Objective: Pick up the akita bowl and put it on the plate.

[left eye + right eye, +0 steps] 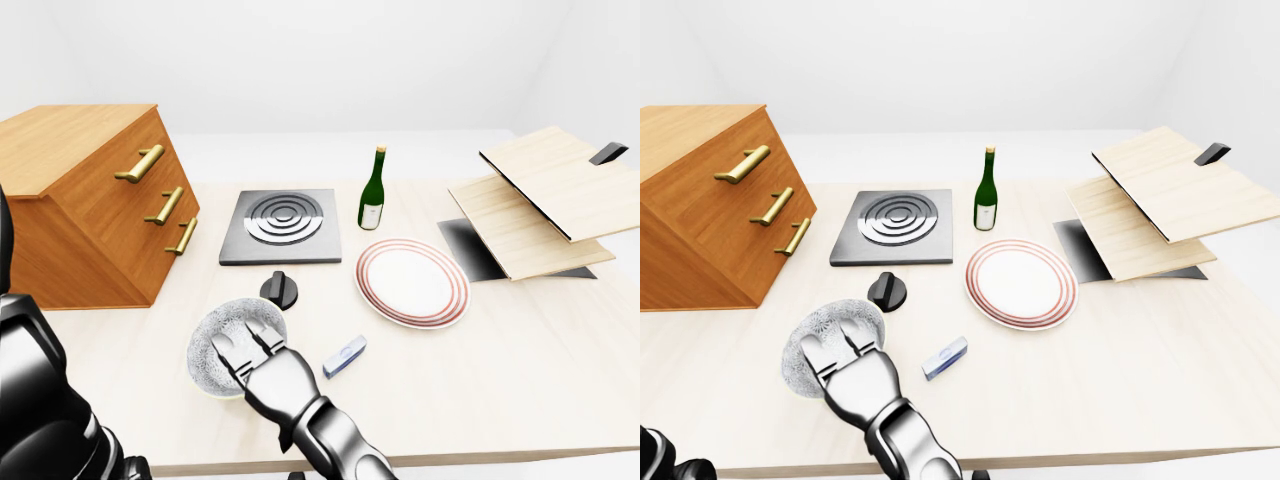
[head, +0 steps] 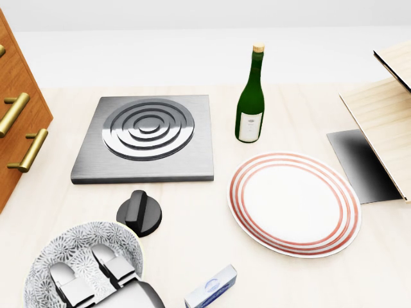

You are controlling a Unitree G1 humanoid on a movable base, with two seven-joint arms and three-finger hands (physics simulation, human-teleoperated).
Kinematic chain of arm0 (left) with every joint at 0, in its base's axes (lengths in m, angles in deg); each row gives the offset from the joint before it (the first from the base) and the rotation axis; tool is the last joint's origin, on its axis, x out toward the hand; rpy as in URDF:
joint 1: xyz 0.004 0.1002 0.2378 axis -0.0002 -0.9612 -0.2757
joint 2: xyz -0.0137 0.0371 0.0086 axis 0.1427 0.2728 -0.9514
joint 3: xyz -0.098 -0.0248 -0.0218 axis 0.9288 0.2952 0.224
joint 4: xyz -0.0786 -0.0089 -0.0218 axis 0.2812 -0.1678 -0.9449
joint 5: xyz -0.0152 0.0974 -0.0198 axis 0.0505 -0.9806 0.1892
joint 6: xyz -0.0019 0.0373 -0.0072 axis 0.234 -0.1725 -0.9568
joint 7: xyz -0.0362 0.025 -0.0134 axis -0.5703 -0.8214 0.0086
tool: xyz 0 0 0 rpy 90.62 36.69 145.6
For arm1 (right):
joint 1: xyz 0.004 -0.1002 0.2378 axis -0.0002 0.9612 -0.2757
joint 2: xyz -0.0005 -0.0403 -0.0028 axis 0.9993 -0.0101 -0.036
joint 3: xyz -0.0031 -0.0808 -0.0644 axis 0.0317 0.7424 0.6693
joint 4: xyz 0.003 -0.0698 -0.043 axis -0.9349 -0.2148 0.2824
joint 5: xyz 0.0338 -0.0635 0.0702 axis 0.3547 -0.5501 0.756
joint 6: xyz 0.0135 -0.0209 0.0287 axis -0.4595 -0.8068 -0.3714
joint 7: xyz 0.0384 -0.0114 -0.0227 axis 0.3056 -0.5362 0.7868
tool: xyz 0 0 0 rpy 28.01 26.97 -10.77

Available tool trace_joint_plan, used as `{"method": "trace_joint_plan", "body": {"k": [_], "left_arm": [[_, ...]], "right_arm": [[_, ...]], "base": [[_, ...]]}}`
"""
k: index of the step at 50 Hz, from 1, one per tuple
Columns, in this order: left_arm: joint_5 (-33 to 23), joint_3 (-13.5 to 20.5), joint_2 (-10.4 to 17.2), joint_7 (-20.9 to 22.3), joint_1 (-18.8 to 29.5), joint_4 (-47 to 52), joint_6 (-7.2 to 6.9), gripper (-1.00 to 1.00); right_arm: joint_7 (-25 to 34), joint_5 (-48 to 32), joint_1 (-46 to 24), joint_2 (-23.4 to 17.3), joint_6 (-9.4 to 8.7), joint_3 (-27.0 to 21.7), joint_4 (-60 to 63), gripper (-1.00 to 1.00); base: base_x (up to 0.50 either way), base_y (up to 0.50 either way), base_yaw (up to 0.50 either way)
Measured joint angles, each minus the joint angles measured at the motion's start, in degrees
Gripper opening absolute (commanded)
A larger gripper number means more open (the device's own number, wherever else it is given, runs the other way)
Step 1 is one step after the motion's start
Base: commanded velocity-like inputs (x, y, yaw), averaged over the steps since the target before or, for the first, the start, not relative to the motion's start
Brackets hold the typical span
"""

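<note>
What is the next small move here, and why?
Probably close the right hand on the akita bowl, at the rim under its palm. Its two visible fingers reach open over the bowl's inside, nothing is gripped yet, and the bowl sits on the table, left of the bare plate.

No text can be read anywhere. The wine bottle (image 2: 250, 96) carries a pale label, its print too small to make out. The small box (image 2: 211, 286) bears only a blurred blue mark.
</note>
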Motion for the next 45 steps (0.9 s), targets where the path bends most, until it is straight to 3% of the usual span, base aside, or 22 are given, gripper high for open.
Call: {"method": "trace_joint_plan", "body": {"k": [17, 45], "left_arm": [[-0.3, 0.0, 0.1, 0.0, 0.0, -0.4, 0.0, 1.0], [-0.6, 0.0, -0.5, 0.0, -0.4, -0.1, 0.0, 1.0]], "right_arm": [[-1.4, 3.0, 0.0, 0.9, 0.6, -0.5, -5.9, 1.0], [-3.5, 5.7, -2.0, 2.9, 3.85, -4.5, -11.4, 1.0]], "base": [[0.0, 0.0, 0.0], [0.0, 0.0, 0.0]]}}
